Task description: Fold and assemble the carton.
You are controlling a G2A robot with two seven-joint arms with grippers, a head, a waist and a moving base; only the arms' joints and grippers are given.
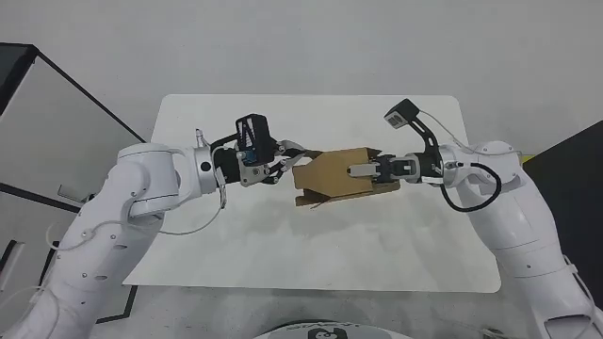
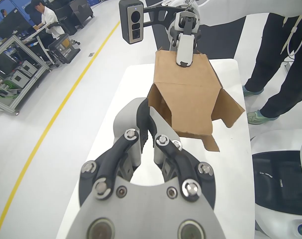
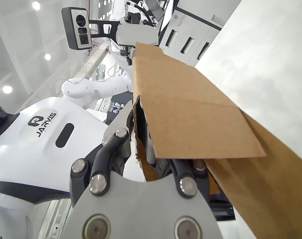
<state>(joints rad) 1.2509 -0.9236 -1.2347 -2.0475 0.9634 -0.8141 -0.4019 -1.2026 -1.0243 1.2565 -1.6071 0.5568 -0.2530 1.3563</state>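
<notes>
The left gripper point(image 2: 148, 115), its fingers pressed together on a loose flap, is just at the open left end of the carton point(image 1: 330, 181). The right gripper point(image 1: 366, 169) clamps the right wall above the middle of the table point(image 1: 377, 254). The long axis of the carton runs left to right, and the loose flaps face the left gripper.

carton point(image 1: 332, 177) hangs over mid tabletop point(image 1: 396, 254) & blocks the centre, loose flaps point(image 2: 228, 110) sticking out low at one end. left claw point(image 1: 300, 156) sits right at that end, fingers pinched together. right claw point(image 1: 363, 169) clamps the opp. end's wall, one finger point(image 2: 184, 50) lying on the top panel. so both ends are taken. wide bare strip of tabletop betw. carton & near edge, another along the far edge. rest of the top panel is open from above.
</notes>
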